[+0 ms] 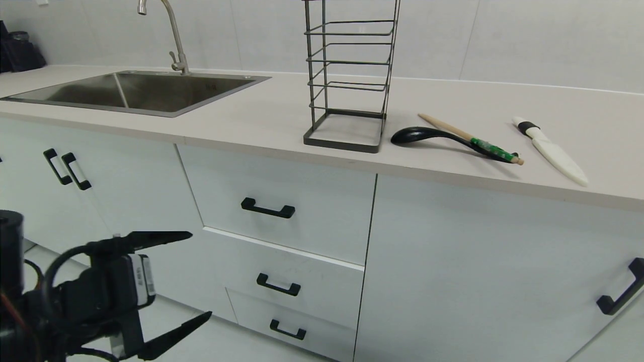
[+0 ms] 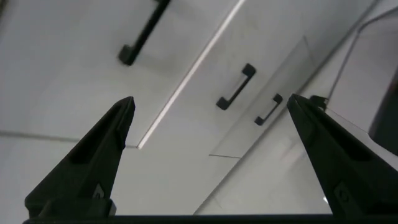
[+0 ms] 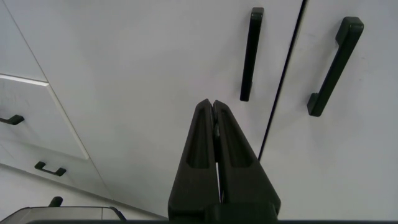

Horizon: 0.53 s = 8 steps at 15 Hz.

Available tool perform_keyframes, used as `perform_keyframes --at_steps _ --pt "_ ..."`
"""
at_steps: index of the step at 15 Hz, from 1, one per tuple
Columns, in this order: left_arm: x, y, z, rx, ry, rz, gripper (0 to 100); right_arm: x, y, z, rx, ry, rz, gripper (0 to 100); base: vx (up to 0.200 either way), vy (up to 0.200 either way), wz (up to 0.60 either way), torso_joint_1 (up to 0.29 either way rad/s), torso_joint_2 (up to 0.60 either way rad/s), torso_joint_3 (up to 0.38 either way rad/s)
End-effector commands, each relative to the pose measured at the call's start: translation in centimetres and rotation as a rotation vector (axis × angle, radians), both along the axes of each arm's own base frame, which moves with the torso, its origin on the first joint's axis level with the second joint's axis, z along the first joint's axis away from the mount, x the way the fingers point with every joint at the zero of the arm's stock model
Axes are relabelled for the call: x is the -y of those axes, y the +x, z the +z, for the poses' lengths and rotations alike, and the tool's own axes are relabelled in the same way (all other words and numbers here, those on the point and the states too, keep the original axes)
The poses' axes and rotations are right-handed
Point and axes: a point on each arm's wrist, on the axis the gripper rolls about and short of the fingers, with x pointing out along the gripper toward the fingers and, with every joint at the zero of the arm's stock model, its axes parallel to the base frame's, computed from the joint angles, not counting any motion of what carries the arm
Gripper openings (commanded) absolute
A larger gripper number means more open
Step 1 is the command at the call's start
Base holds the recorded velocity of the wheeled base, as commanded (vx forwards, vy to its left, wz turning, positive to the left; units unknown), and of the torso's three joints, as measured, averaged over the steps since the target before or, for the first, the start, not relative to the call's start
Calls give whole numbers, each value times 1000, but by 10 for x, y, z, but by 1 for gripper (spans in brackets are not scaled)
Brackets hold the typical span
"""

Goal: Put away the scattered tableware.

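While the left claw [image 1: 201,274] gapes wide below, the ladle [image 1: 431,134] lies well apart on the counter [image 1: 251,118].

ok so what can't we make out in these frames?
All head view:
- Wire rack: top cut off by the upper edge.
- Wooden utensil: green-banded end overlaps the handle of the black ladle; type unclear.
- White knife: too small to tell bare blade from sheath.
- Sink: near basin hidden by its front rim.
- Drawers: contents behind shut fronts.
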Motion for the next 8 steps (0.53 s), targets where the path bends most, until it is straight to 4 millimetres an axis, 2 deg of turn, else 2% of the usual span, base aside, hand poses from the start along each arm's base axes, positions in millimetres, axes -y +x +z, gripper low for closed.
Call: perform_keyframes --at_steps 1,5,8 --pt "15 9 -15 -64 63 -69 100 0 0 0 -2 0 1 0 0 0 0 0 0 0" --pt "29 35 -53 -83 319 -229 100 0 0 0 -3 0 0 0 0 0 0 0 0 0" --pt "34 46 -73 -142 393 -250 100 0 0 0 -2 0 0 0 0 0 0 0 0 0"
